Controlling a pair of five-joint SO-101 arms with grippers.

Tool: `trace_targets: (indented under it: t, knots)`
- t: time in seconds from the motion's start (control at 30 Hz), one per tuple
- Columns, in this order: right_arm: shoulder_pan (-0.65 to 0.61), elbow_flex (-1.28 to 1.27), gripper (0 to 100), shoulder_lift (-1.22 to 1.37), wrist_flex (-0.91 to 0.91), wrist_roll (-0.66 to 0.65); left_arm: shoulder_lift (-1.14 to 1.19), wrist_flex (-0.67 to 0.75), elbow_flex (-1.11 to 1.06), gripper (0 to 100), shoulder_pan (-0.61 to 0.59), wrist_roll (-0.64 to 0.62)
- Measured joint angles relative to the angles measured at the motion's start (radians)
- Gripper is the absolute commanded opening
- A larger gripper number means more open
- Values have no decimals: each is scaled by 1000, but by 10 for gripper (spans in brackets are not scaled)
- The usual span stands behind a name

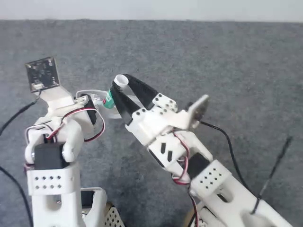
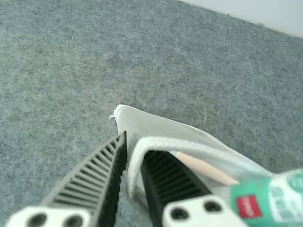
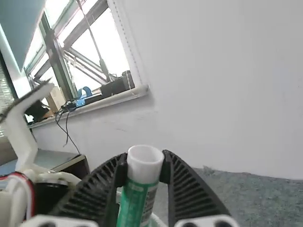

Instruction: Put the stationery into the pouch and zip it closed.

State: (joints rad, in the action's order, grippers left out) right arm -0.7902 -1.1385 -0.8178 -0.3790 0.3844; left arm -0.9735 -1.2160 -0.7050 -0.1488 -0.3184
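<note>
My right gripper (image 1: pixel 119 85) is shut on a green-and-white glue stick (image 1: pixel 110 98), held upright with its white cap (image 3: pixel 144 161) between the black fingers. The stick's lower end (image 2: pixel 270 195) sits at the mouth of the white pouch (image 2: pixel 161 130). My left gripper (image 2: pixel 130 142) is shut on the pouch's rim (image 2: pixel 142 146) and holds the mouth up off the grey surface. In the high view this left gripper (image 1: pixel 90 101) sits just left of the stick, and the pouch (image 1: pixel 94 93) is mostly hidden by both arms. A pale pencil-like item (image 2: pixel 203 169) lies inside the pouch.
Grey carpet-like surface (image 1: pixel 213 61) stretches around the arms, with a pale wall at the back. A black cable (image 1: pixel 277 163) runs along the right side. The left arm's camera board (image 1: pixel 42 73) sticks up at the left.
</note>
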Motion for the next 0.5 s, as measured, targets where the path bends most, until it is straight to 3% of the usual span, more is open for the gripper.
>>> trace_targets:
  t: [0.33,0.5]
  knots:
    - [18,-38,12,98,-138,-157,0,0,0,12,0,0]
    - [18,-95,158,92,-206,-250,0,0,0,12,5,0]
